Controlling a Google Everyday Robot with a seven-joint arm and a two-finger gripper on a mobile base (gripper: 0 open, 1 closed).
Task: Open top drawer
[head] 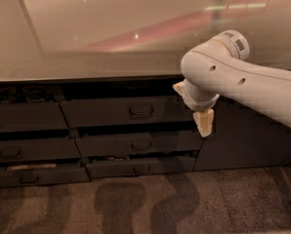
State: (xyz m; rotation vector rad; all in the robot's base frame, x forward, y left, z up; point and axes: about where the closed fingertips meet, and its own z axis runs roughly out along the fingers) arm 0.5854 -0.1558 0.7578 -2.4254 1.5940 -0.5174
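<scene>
gripper (204,122): right of centre in the frame, cream tip pointing down, hanging from the wrist of the white arm (243,82) that enters from the right edge
grip state: not readable from this view, nothing seen held
top drawer (111,113): middle of the frame, just under the counter edge, dark grey front facing the camera, dark gap above it
drawer handle (141,111): small black loop at the centre of the front, left of the gripper and apart from it
gripper vs drawer: overlaps the lower right corner of the front in the frame, contact not clear
lower drawers (135,144): two shallower dark fronts stacked below, similar handles
left drawers (23,117): dark stack at the left edge
counter (87,33): pale glossy top across the upper half, pink streak reflected
cabinet panel (243,140): plain dark, right of the drawers, under the arm
floor (135,204): dark carpet, dark patches in the lower centre
</scene>
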